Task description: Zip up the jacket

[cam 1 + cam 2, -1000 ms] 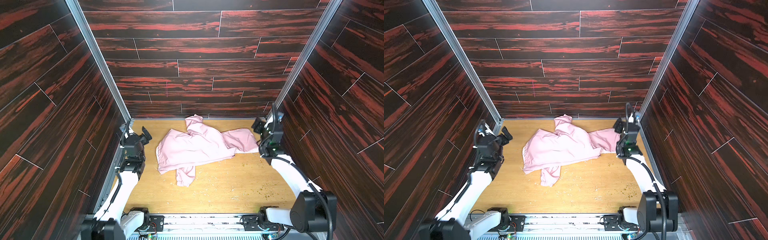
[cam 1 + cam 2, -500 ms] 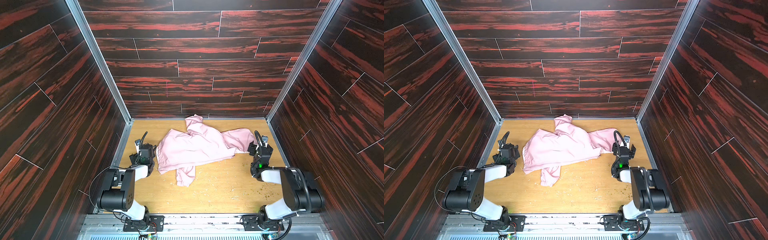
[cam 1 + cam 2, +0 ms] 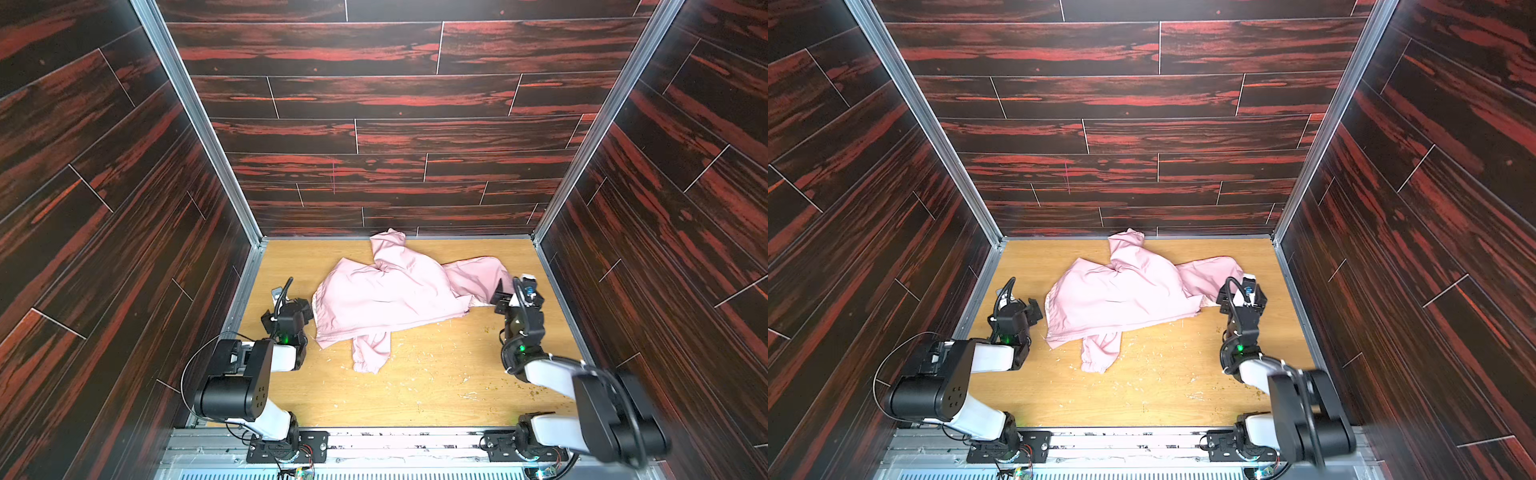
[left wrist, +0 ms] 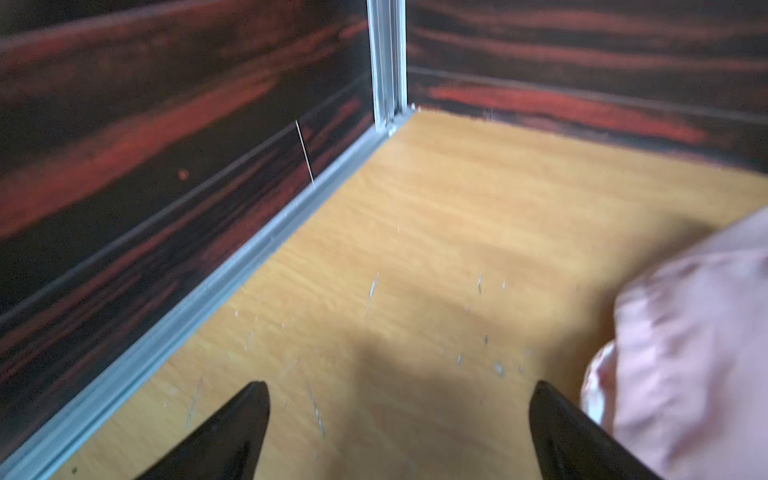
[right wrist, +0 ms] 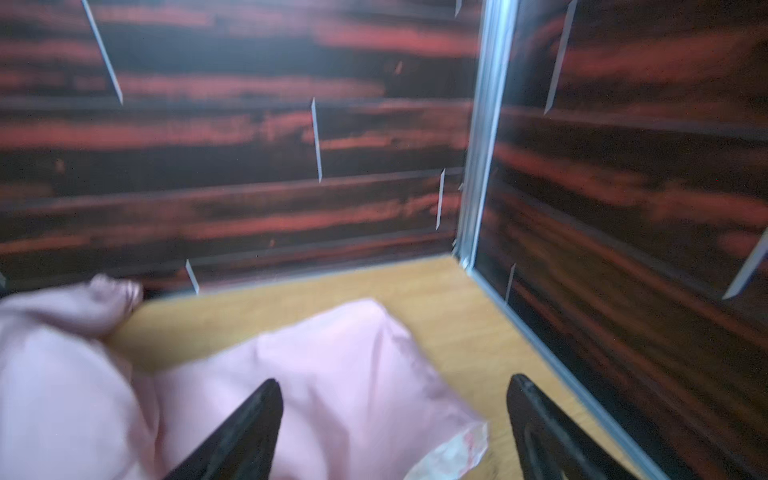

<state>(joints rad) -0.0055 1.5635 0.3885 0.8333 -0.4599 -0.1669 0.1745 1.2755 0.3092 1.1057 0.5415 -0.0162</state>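
The light pink jacket (image 3: 395, 295) (image 3: 1121, 295) lies crumpled mid-table, with one cuffed sleeve (image 3: 370, 357) pointing forward and another bunched at the back wall. My left gripper (image 3: 293, 307) (image 3: 1019, 305) is low beside the jacket's left edge, open over bare wood (image 4: 399, 395); the fabric (image 4: 685, 353) lies just outside one finger. My right gripper (image 3: 515, 291) (image 3: 1241, 293) is open at the jacket's right end. In the right wrist view (image 5: 395, 386) its fingers straddle pink fabric (image 5: 332, 374) and a pale lining corner (image 5: 449, 453). No zipper shows.
Dark red-streaked walls (image 3: 374, 137) enclose the wooden table (image 3: 436, 386) on three sides, with metal rails (image 4: 249, 257) along the base. Small crumbs and scuffs dot the wood near the front. Both arm bases (image 3: 286, 440) sit at the front edge.
Both arms have folded down from a raised pose near the side walls. The grippers now sit low at the jacket's left and right edges. The jacket has not moved.
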